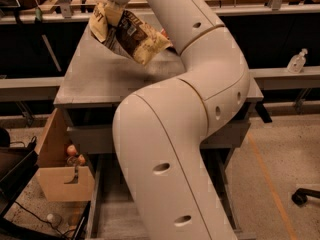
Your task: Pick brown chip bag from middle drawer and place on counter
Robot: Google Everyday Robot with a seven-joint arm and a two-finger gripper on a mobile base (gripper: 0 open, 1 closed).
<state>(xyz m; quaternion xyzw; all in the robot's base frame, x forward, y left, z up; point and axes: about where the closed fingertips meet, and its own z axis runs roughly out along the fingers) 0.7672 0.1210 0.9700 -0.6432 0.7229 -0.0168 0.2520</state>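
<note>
My gripper (116,8) is at the top of the camera view, above the far left part of the counter (90,79). It is opening at the top of the brown chip bag (132,36), a crinkly pale-yellow and dark-brown bag. The bag hangs tilted, its lower end down to the right, just above the counter top. My big white arm (170,149) fills the middle of the view and hides much of the cabinet front. The middle drawer (112,219) stands pulled out low at the bottom left, with its plank floor partly showing beside the arm.
A cardboard box (60,176) with small round things in it stands on the floor left of the cabinet. A clear pump bottle (297,61) stands on the rail at right. A chair caster (300,196) is on the floor at far right.
</note>
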